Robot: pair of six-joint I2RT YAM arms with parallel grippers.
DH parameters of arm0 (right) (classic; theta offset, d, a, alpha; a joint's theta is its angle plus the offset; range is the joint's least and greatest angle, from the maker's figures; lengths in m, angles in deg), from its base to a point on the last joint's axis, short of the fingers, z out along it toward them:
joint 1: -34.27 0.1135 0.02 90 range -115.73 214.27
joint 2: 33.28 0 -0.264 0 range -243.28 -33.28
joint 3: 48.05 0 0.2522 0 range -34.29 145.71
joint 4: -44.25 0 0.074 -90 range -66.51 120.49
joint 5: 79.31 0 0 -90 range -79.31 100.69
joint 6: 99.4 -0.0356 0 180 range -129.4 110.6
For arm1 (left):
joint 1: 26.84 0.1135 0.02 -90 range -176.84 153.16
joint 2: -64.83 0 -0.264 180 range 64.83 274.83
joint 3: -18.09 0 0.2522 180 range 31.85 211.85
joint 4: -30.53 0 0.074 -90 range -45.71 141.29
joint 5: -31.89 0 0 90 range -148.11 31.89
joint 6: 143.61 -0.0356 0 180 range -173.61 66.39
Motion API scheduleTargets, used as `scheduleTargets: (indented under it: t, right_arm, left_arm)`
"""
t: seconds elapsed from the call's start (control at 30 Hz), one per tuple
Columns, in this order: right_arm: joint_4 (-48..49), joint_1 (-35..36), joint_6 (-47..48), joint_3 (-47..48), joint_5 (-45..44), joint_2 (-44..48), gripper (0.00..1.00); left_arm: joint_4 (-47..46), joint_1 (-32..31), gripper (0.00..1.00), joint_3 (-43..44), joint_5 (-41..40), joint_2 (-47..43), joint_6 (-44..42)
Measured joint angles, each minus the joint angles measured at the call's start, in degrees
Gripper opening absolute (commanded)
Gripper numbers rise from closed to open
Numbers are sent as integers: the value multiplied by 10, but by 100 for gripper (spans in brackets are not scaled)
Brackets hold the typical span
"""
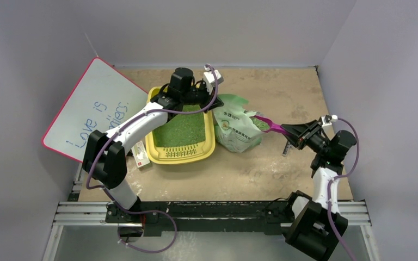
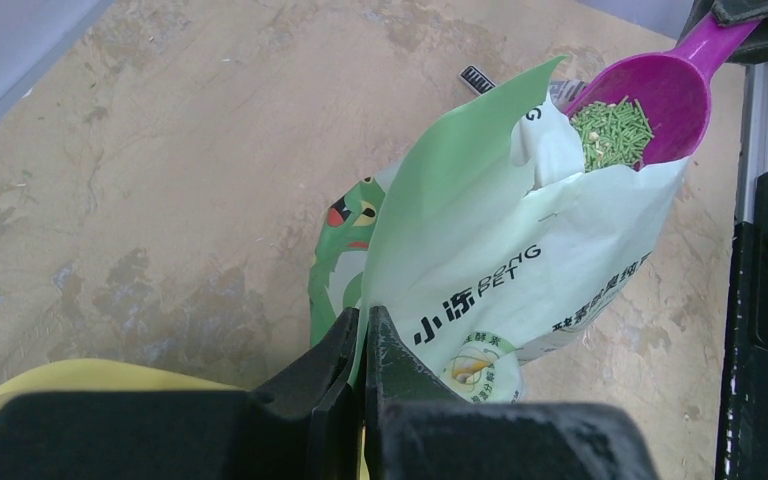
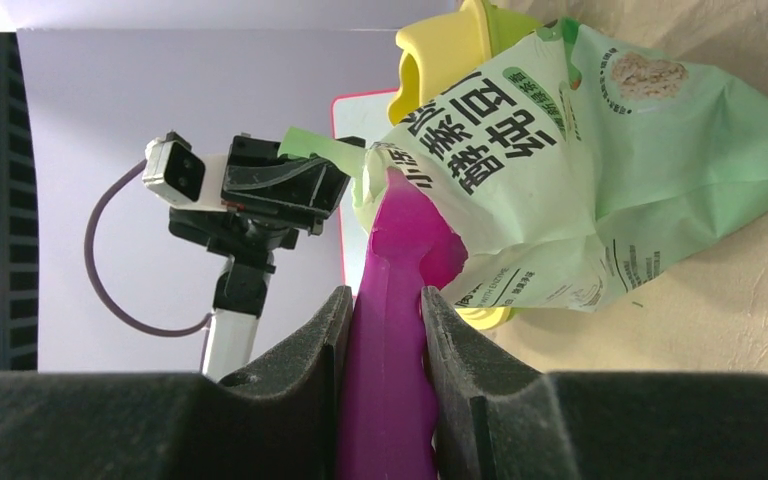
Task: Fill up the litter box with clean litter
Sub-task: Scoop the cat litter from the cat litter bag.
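Note:
The yellow litter box (image 1: 153, 142) lies left of centre with green clean litter (image 1: 180, 130) spread in it. A pale green printed bag (image 1: 238, 128) stands to its right. My left gripper (image 1: 215, 102) is shut on the bag's top edge (image 2: 440, 200) and holds its mouth open. My right gripper (image 1: 295, 131) is shut on the handle of a purple scoop (image 1: 271, 125). The scoop's bowl (image 2: 645, 105) sits at the bag's mouth, holding green clean litter (image 2: 612, 128). In the right wrist view the scoop handle (image 3: 388, 340) runs between my fingers into the bag (image 3: 580, 150).
A white board with a pink edge (image 1: 95, 109) leans at the left wall. A small white box (image 1: 140, 154) lies by the litter box's near left corner. A small dark item (image 1: 286, 149) lies on the table near the right gripper. Walls enclose the table.

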Motion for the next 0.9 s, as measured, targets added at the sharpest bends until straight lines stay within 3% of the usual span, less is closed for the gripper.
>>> scheduleTargets:
  t: [0.2, 0.57, 0.9]
  right_arm:
    - [-3, 19, 3, 1, -10, 8, 0]
    - [-24, -28, 7, 1, 12, 16, 0]
    - [-177, -43, 108, 65, 14, 24, 0]
  left_arm:
    - [0, 0, 0, -3, 0, 0, 0]
    - [0, 0, 0, -8, -6, 0, -6]
    - [1, 0, 0, -8, -10, 0, -7]
